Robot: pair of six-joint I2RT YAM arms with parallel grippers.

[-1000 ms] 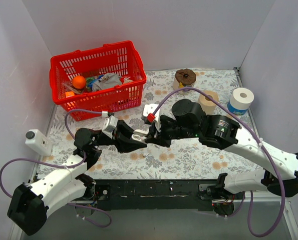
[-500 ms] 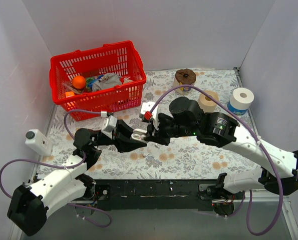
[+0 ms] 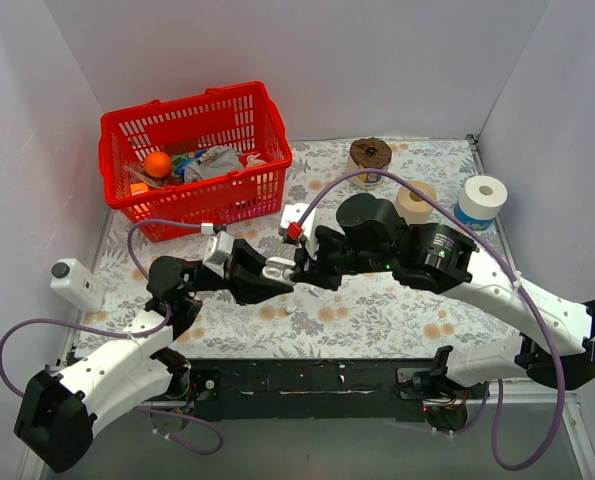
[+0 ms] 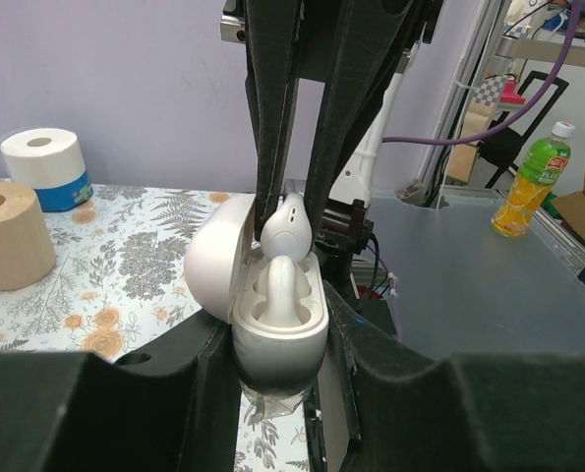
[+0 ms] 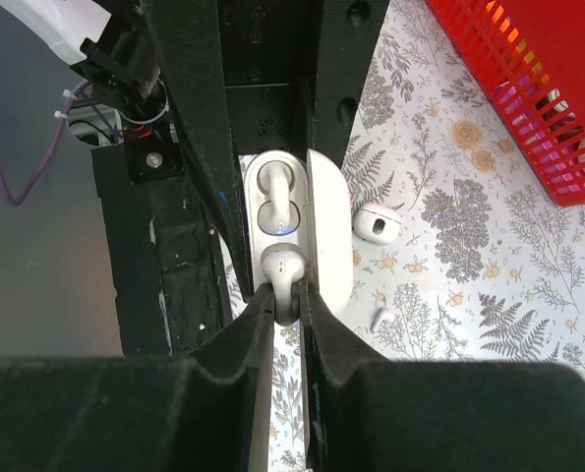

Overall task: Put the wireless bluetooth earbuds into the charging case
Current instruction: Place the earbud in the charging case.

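Note:
The charging case (image 4: 277,334) is white, its lid swung open to the back, and my left gripper (image 4: 279,329) is shut on its body. One white earbud (image 4: 279,280) sits in a slot of the case. My right gripper (image 5: 287,295) is shut on the stem of a second earbud (image 5: 282,267), whose head rests at the case's near slot beside the seated earbud (image 5: 275,182). In the top view both grippers meet at the case (image 3: 275,270) above the table's middle, the left gripper (image 3: 265,276) facing the right gripper (image 3: 299,264).
A red basket (image 3: 197,150) of items stands at the back left. Three rolls (image 3: 370,155) (image 3: 415,203) (image 3: 480,200) stand at the back right. A small white rounded object (image 5: 379,222) and a tiny white piece (image 5: 380,317) lie on the floral cloth under the grippers.
My right gripper has shifted slightly left, bringing its earbud closer onto the case. The left arm and the case have stayed put.

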